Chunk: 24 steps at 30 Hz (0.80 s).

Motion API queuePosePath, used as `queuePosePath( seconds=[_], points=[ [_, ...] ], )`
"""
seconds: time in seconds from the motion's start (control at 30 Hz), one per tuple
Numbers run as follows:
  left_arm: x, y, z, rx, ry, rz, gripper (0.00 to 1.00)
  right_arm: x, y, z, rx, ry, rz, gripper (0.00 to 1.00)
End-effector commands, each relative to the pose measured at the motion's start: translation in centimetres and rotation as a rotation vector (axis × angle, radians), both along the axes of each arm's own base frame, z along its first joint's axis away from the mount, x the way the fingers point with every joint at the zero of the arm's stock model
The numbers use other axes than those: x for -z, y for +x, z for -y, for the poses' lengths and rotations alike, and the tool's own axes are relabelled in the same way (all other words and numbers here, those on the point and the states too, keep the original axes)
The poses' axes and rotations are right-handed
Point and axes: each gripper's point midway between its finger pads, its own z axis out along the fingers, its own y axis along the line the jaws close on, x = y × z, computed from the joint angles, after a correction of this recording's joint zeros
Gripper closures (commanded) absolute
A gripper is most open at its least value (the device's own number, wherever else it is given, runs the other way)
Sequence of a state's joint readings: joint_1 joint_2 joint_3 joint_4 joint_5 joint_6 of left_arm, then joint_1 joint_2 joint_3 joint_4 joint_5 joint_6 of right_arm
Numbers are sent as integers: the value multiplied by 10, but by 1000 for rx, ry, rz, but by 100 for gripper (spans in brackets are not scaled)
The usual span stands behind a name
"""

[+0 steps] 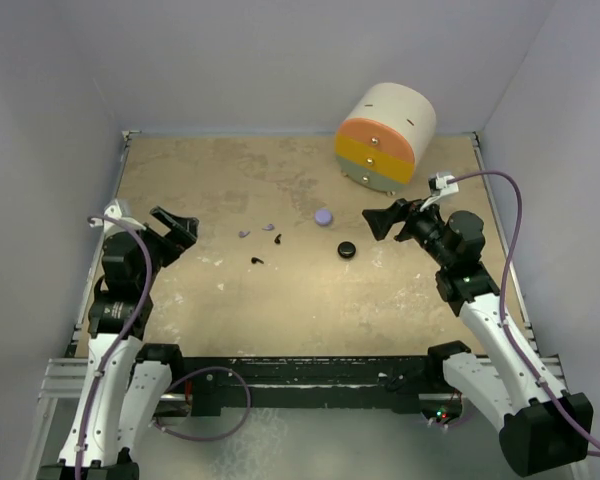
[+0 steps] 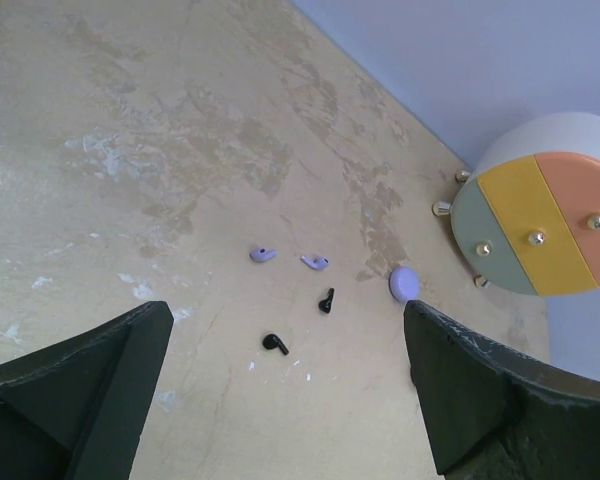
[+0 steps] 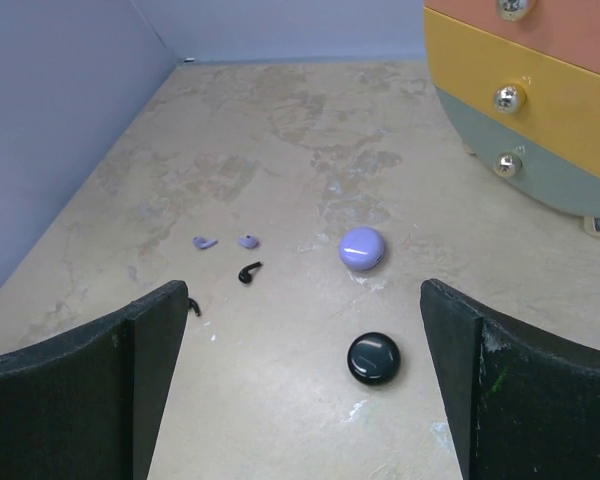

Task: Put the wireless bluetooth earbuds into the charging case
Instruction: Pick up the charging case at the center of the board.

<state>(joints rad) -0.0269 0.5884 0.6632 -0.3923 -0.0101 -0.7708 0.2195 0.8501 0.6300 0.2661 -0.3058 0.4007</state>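
Two pale lavender earbuds (image 1: pixel 244 233) (image 1: pixel 269 226) and two black earbuds (image 1: pixel 278 238) (image 1: pixel 257 261) lie loose on the tan table, left of centre. A lavender round case (image 1: pixel 324 215) and a black round case (image 1: pixel 348 249) sit to their right, both looking closed. My left gripper (image 1: pixel 185 235) is open and empty, left of the earbuds; its wrist view shows them ahead (image 2: pixel 263 254) (image 2: pixel 274 344). My right gripper (image 1: pixel 370 224) is open and empty, right of the cases; the black case (image 3: pixel 373 358) lies beyond its fingertips, lower down.
A round drawer unit (image 1: pixel 385 135) with orange, yellow and grey-green fronts stands at the back right. Grey walls enclose the table on three sides. A black rail (image 1: pixel 300 375) runs along the near edge.
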Motion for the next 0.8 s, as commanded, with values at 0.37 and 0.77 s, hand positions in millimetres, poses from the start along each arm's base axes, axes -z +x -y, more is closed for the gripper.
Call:
queuePosePath(
  seconds=[0.37,0.77],
  points=[
    [18,0,25,118,-81,13,0,3,18,8,53,-51,9,0],
    [28,-2,35,212,-33,-23,5,41,37,-15,116,-175,-112,0]
  ],
)
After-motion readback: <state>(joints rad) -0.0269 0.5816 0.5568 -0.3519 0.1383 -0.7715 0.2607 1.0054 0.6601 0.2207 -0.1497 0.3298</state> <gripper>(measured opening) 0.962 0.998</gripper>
